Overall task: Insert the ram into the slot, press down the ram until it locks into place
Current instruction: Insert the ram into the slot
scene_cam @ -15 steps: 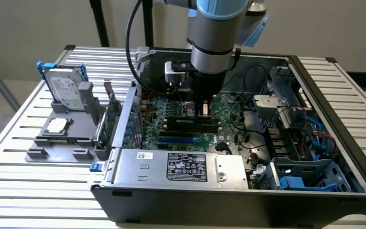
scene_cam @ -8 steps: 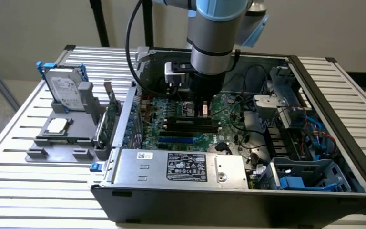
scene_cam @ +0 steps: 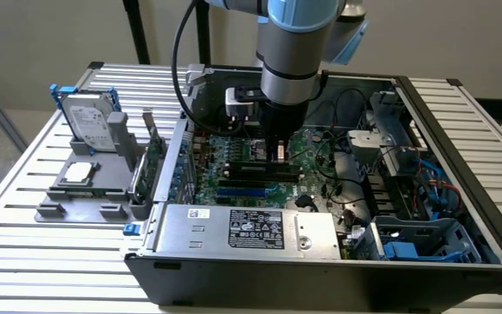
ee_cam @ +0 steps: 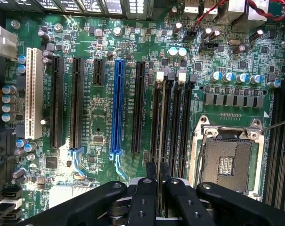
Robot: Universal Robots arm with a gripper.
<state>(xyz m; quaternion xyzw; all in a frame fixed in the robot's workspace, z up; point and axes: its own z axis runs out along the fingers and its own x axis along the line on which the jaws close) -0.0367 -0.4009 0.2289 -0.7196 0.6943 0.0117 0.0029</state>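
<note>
Open from above over the motherboard (ee_cam: 147, 37). Walled in by the case (scene_cam: 174, 154) on the exterior view's left. Shut off on the near side by the power supply (scene_cam: 249, 227). Crowded on the exterior view's right by the drive cage (scene_cam: 397, 127), blue cables (scene_cam: 433, 186) and loose black wires (scene_cam: 325, 145) draped just beside the gripper (scene_cam: 277, 156).

Tight at board level: pinched edge-on in the gripper, the ram (ee_cam: 162, 136), lined up along the parallel black memory slots (ee_cam: 185, 122). Flanked closely on one side by the CPU socket (ee_cam: 227, 162), on the other by a black expansion slot (ee_cam: 138, 108) and a blue expansion slot (ee_cam: 118, 108). Past the end clips (ee_cam: 182, 76), upright capacitors (ee_cam: 177, 52) close by. Low and level toward the white slot (ee_cam: 34, 94).
</note>
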